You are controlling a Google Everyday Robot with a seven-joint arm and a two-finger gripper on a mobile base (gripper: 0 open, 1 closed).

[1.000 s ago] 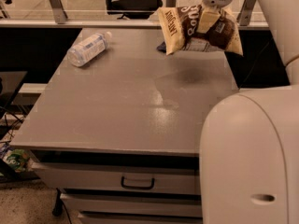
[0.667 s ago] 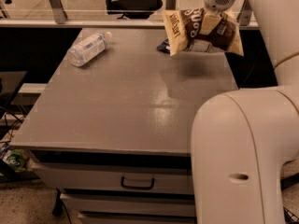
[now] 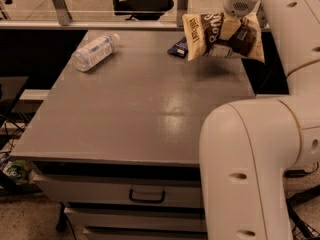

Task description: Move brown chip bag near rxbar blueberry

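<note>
Brown chip bag (image 3: 202,34) in claw (image 3: 231,28) over grey table (image 3: 150,109), chair (image 3: 142,0) behind

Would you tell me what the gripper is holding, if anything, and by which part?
The gripper, over the far right of the table, holds the brown chip bag by its top edge, near the middle; it hangs above the surface.

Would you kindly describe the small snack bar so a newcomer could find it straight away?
On the grey table, look to the far edge, right of centre. The rxbar blueberry lies flat there, just left of the brown chip bag held aloft by the gripper. It is small, dark navy, unlike the clear water bottle.
</note>
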